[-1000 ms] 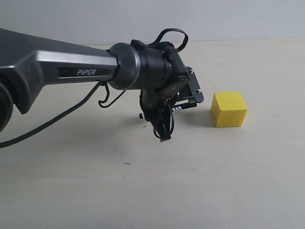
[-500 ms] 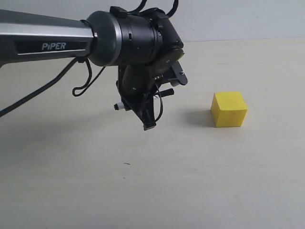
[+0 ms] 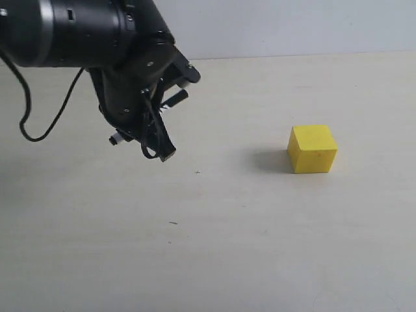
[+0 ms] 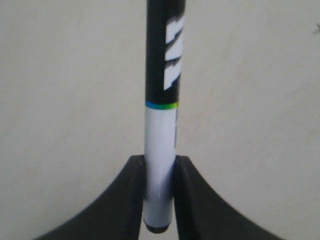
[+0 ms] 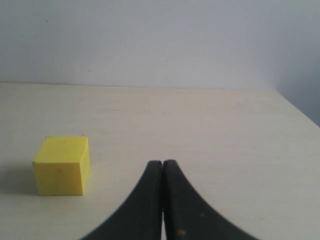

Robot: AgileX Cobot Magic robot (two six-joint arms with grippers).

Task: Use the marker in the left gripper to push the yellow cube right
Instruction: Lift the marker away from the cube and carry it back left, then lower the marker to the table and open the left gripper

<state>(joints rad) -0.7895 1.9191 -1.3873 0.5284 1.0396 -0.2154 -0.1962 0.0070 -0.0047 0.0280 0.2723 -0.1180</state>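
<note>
Retreat is seen outside: the left gripper (image 3: 153,130) is drawn up and leftward, well apart from the yellow cube (image 3: 312,149), so pushing is set back. Left wrist: the marker (image 4: 161,125) is clamped. Right wrist: the right gripper (image 5: 162,170) is pressed shut, empty.

- The slim pen-like marker (image 4: 161,125) is black along 1 half, with bold white lettering, and white along the other, ending in a black tip. A thin ring of blue, green and yellow marks the join.
- The small matte yellow cube (image 3: 312,149) is plain bright yellow, its top face paler than its sides.
- The 2-fingered left gripper (image 4: 160,167) is black all over.
- The curved right gripper (image 5: 162,167) is glossy black.
- The smooth tabletop (image 3: 260,247) is pale cream with a few tiny dark specks.
- The plain wall (image 5: 150,40) is light grey-white.
</note>
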